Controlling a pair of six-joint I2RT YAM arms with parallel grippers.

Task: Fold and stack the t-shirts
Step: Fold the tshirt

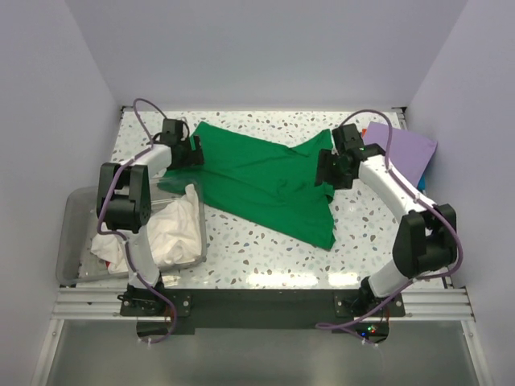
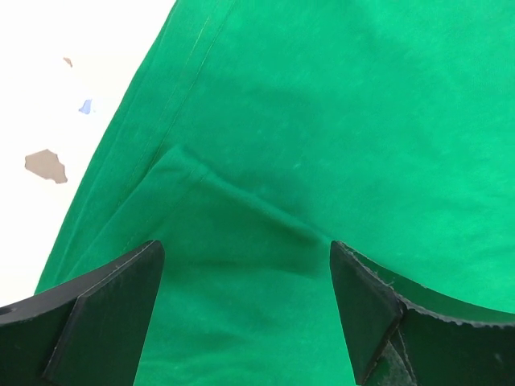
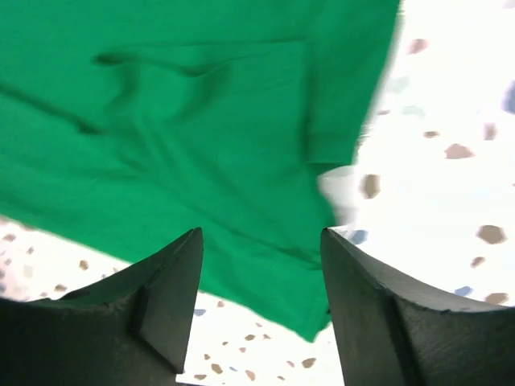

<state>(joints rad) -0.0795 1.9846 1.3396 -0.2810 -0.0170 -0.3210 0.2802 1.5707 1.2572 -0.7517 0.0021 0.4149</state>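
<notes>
Folding needs both edges, so my left gripper (image 1: 189,153) and right gripper (image 1: 328,173) hover released over the green t-shirt (image 1: 265,183) mid-frame.

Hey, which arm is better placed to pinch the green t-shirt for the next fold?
Probably the left. The left gripper hangs open close over the green t-shirt, a raised crease between its fingers. The right gripper is open too, but sits over the shirt's corner, half above the speckled table.
</notes>
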